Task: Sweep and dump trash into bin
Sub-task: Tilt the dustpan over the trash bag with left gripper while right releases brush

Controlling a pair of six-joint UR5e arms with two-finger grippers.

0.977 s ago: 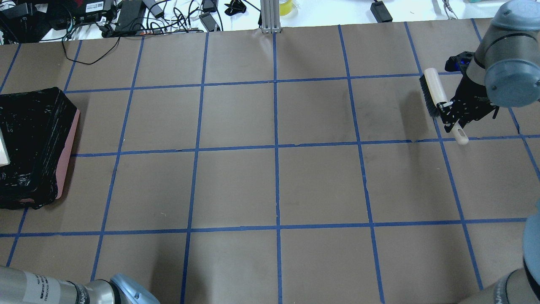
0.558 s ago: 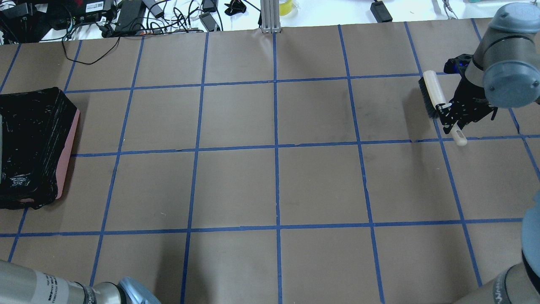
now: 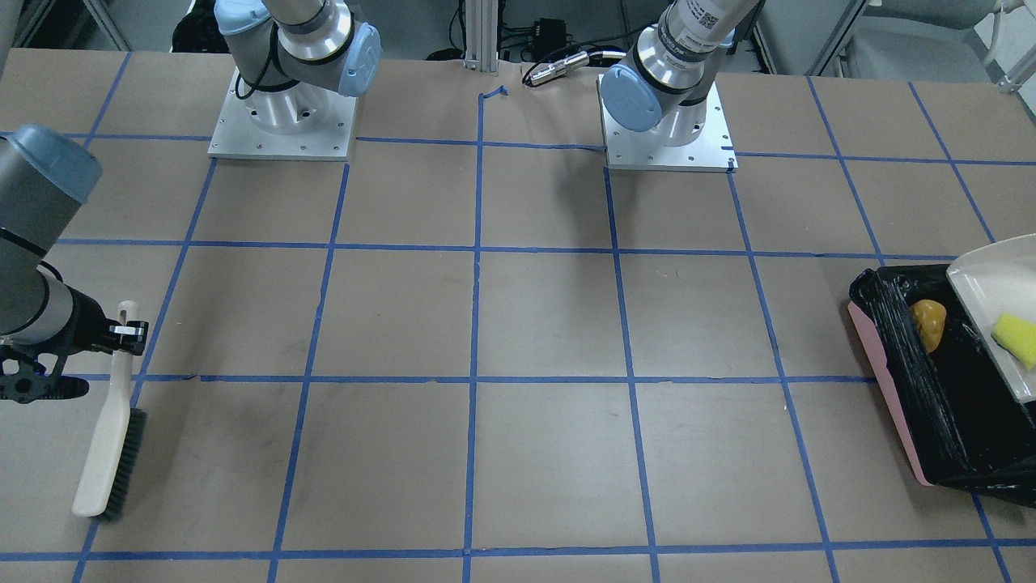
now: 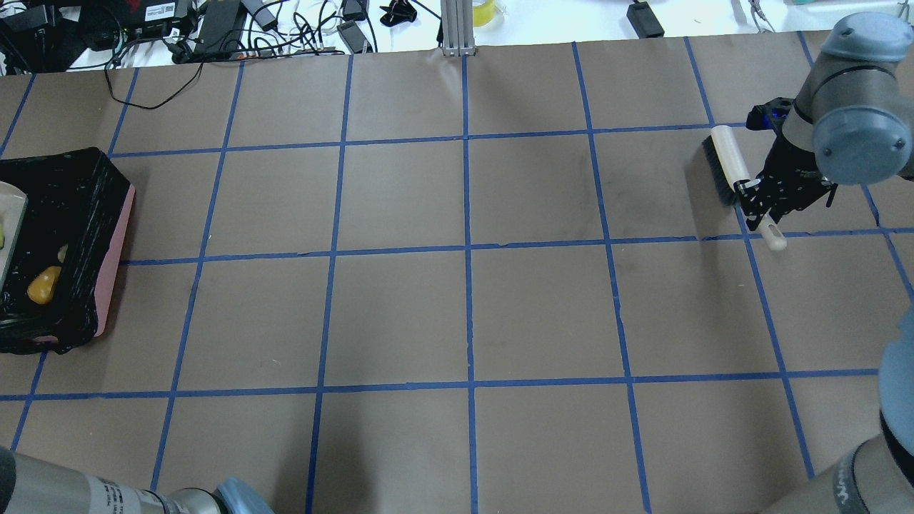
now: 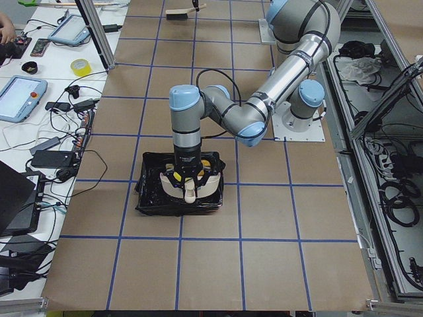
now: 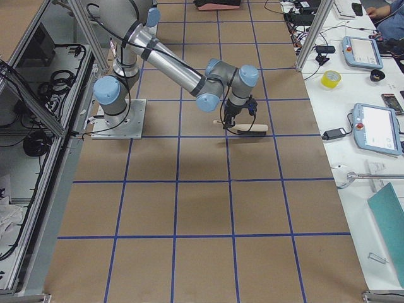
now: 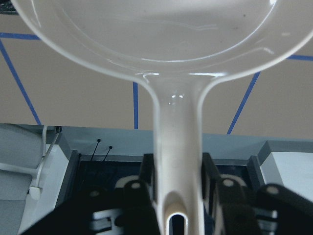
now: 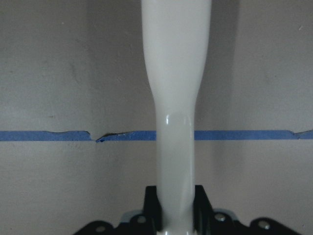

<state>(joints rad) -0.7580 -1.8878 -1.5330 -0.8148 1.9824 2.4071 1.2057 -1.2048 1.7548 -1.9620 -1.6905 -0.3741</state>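
Observation:
The bin [image 3: 886, 389] is a pink tub lined with a black bag, at the table's end on my left; it also shows in the overhead view [image 4: 114, 243]. The golden-brown lump [image 3: 929, 324] lies inside it [image 4: 43, 284], with a pale yellow bit [image 4: 63, 253] beside it. My left gripper [image 7: 177, 196] is shut on the handle of the beige dustpan [image 3: 995, 283], held tilted over the bin. The yellow sponge [image 3: 1016, 338] lies on the pan. My right gripper [image 4: 758, 196] is shut on the handle of the beige brush [image 4: 728, 160], far from the bin.
Brown paper with a grid of blue tape [image 4: 468, 250] covers the table. Cables and power bricks [image 4: 214, 28] lie beyond the far edge. A metal post [image 4: 457, 28] stands at the far middle. The two arm bases [image 3: 283, 121] sit at my side.
The dustpan has come further over the bin and the golden-brown lump now lies in the bag. My right gripper has shifted slightly with the brush in it.

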